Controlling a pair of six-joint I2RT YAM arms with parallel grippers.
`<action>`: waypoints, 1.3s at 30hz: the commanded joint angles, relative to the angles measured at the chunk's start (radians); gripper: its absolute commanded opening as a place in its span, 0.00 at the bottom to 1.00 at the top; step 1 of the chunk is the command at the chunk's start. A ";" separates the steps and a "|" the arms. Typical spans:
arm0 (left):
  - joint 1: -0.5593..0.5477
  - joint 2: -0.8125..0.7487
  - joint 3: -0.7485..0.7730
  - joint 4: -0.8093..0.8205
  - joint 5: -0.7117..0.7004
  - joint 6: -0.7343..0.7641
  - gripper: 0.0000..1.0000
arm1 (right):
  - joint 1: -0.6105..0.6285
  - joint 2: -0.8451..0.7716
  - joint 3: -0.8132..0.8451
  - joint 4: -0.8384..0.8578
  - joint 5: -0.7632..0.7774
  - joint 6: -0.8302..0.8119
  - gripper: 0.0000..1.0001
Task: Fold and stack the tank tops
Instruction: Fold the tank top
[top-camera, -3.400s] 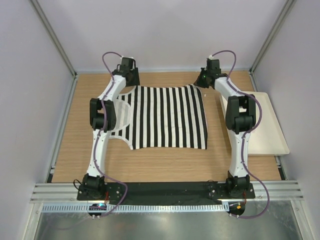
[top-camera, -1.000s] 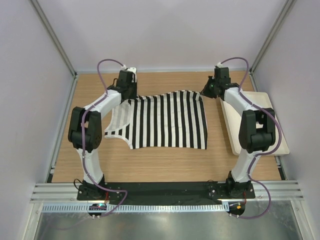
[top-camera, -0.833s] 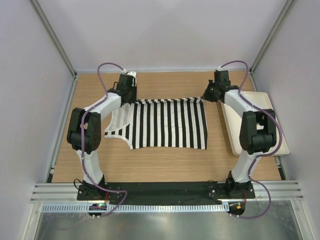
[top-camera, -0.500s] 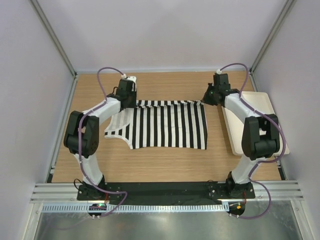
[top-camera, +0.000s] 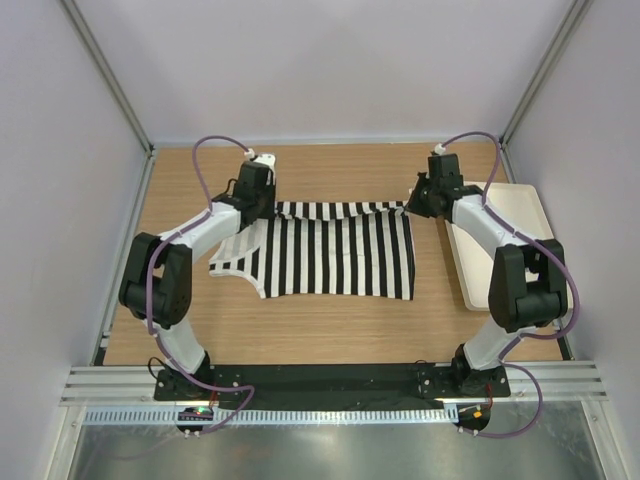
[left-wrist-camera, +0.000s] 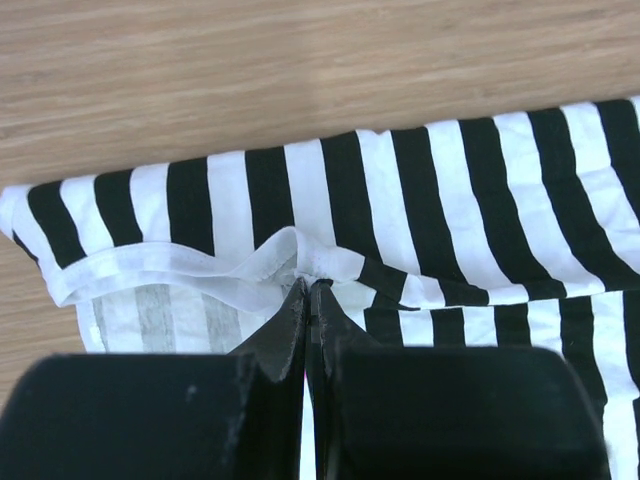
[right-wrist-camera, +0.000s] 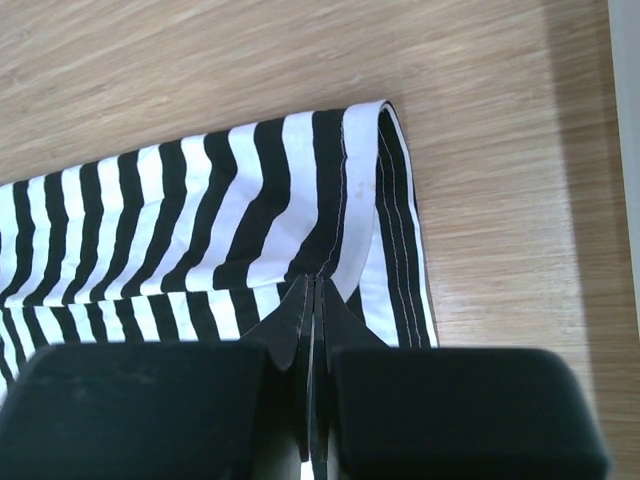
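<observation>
One black-and-white striped tank top (top-camera: 335, 255) lies on the wooden table, its far edge lifted and rolled toward the near side. My left gripper (top-camera: 268, 208) is shut on the far left corner of that edge, pinching white trim (left-wrist-camera: 300, 262). My right gripper (top-camera: 408, 206) is shut on the far right corner, where the striped hem (right-wrist-camera: 345, 200) folds over itself. In the left wrist view the left gripper (left-wrist-camera: 307, 287) has its tips pressed together on cloth. The right gripper (right-wrist-camera: 314, 282) in the right wrist view shows the same. The lifted edge sags slightly between the two grippers.
A plain white rectangular tray (top-camera: 530, 235) lies at the right side of the table, partly under my right arm. Bare wood (top-camera: 330, 165) shows beyond the cloth and along the near edge (top-camera: 330, 330). Metal frame posts and pale walls enclose the table.
Both grippers have carried the far edge of the tank top toward the near side, folding it over the lower part. The visible cloth is now shorter front to back.
</observation>
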 joint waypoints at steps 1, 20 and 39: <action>-0.024 -0.035 -0.025 0.031 -0.032 -0.022 0.00 | 0.005 -0.046 -0.028 0.024 0.023 -0.011 0.01; -0.130 -0.033 -0.166 -0.064 -0.174 -0.161 0.41 | 0.016 -0.145 -0.242 0.092 0.124 0.031 0.45; -0.026 -0.083 -0.126 0.025 -0.079 -0.338 0.39 | 0.016 0.074 0.004 0.066 0.144 0.044 0.49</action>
